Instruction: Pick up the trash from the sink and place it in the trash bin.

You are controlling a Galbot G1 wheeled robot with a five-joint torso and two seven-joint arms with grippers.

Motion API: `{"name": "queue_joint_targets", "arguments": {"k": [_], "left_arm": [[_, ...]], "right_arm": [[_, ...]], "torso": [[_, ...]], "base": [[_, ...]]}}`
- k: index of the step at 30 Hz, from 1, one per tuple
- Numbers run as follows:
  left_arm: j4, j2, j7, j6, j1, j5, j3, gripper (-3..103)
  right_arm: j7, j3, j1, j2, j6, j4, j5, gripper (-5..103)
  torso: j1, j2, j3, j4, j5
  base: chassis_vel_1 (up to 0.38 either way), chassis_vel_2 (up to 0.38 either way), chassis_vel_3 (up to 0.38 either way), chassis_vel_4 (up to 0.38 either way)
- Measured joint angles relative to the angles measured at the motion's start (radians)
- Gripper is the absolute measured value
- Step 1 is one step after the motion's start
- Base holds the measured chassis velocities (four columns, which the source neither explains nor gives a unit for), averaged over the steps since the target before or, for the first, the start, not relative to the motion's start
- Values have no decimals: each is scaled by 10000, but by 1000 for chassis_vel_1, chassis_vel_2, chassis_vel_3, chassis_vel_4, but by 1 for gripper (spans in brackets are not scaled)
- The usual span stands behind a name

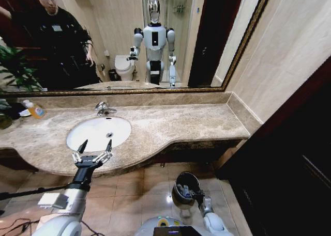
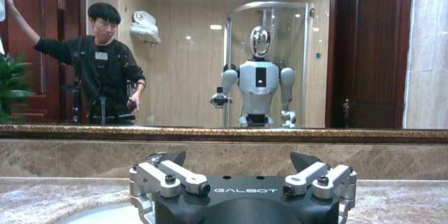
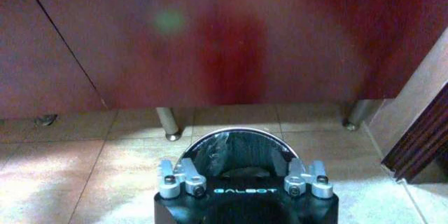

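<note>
Left hand [image 1: 93, 149] spread wide, empty, hovering over the front edge of the surface beside the sink [image 1: 98, 132]. Right hand [image 1: 195, 193] down at the trash bin [image 1: 185, 187] on the floor, grip impossible to tell. Could knock the bin over when pulling away.

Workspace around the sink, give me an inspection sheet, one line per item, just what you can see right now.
Surface: beige marble countertop, bare to the right of the sink.
Job's things: white sink, no trash visible in the basin; black trash bin on the floor tiles, with scraps inside.
Clutter: clear bottle of orange liquid near the mirror, left of the chrome faucet.
Grippers: left claw open, at the sink's front edge; right claw low down at the bin's rim, opening.
Cables: dark cables on the floor at the robot's left.
Surroundings: wall mirror, dark red cabinet front under the counter.
</note>
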Motion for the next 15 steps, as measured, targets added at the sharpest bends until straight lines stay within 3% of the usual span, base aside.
{"name": "queue_joint_targets", "arguments": {"k": [3, 5, 8, 15], "left_arm": [[0, 0, 0, 0, 0, 0, 0, 100], [0, 0, 0, 0, 0, 0, 0, 100], [0, 0, 0, 0, 0, 0, 0, 100], [0, 0, 0, 0, 0, 0, 0, 100]], "right_arm": [[0, -5, -6, 43, 42, -13, -50, 81], [0, -6, -9, 54, 50, -16, -62, 81], [4, -7, -7, 75, 114, -54, -102, 99], [32, 14, -9, 70, 243, -137, -209, 100]], "torso": [[0, 0, 0, 0, 0], [0, 0, 0, 0, 0], [0, 0, 0, 0, 0], [0, 0, 0, 0, 0]], "base": [[0, 0, 0, 0], [0, 0, 0, 0], [0, 0, 0, 0], [0, 0, 0, 0]]}}
